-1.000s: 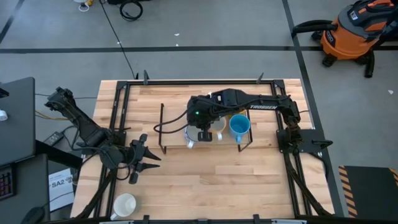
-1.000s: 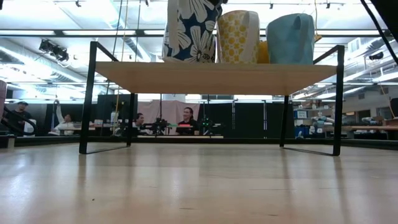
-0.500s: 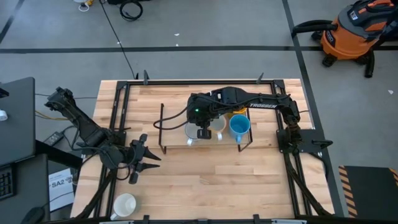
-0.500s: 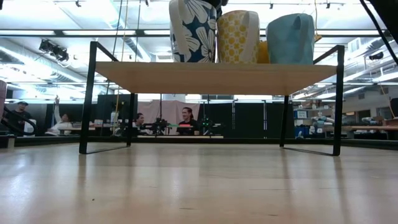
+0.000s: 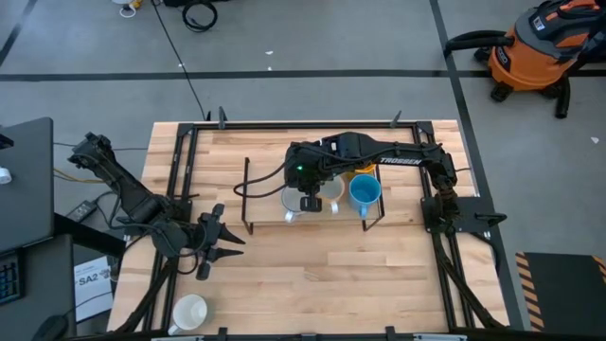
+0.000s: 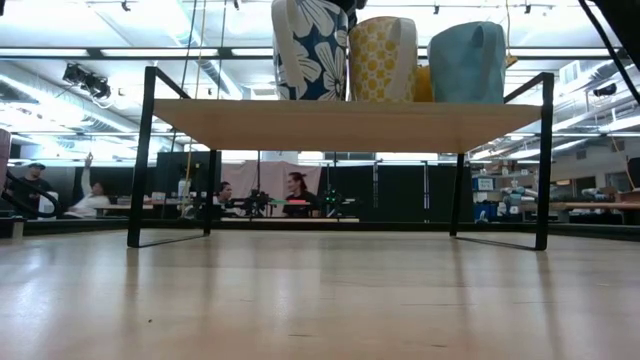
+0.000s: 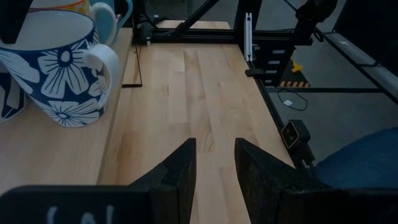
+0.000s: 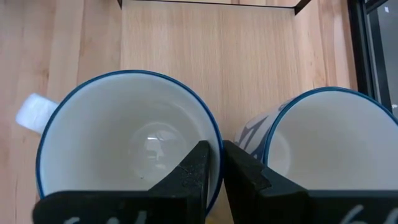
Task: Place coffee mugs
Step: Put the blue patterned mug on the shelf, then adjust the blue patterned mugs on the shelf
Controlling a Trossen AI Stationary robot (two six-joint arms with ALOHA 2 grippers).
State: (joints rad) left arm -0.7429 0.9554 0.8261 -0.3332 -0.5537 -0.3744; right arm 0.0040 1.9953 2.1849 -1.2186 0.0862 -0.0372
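Observation:
A black-framed wooden shelf (image 6: pixel 345 122) stands mid-table and carries several coffee mugs. They are two blue-and-white floral mugs (image 6: pixel 308 50), a yellow patterned one (image 6: pixel 383 60), a light blue one (image 6: pixel 467 62) and an orange one (image 6: pixel 424 85) behind. My right gripper (image 8: pixel 217 167) reaches over the shelf from the right and is shut on one floral mug (image 8: pixel 124 143). A second mug (image 8: pixel 329 149) stands close beside it. My left gripper (image 5: pixel 223 244) waits open above the table's near left, touching nothing. A white mug (image 5: pixel 189 311) stands upright on the table by the near left corner. My right gripper pinches the floral mug's rim (image 8: pixel 217 146) on the side away from its white handle (image 8: pixel 28 112). One finger (image 8: pixel 198 168) is inside the mug and the other (image 8: pixel 241 173) outside, between the two mugs. The fingers point steeply down. The mug stands upright, its base on the shelf.
The shelf's black legs (image 6: pixel 140 160) and the black frame rails (image 5: pixel 180 180) along the table's sides stand in the way. Bare wood lies between shelf and near edge (image 5: pixel 322 275). An orange vacuum (image 5: pixel 544 47) sits on the floor; people (image 6: pixel 298 190) sit beyond the table.
A second ago my right gripper held the floral mug tilted at the shelf's left part. It has shifted the mug slightly toward the yellow mug and brought it upright on the shelf. For the last half second nothing has moved.

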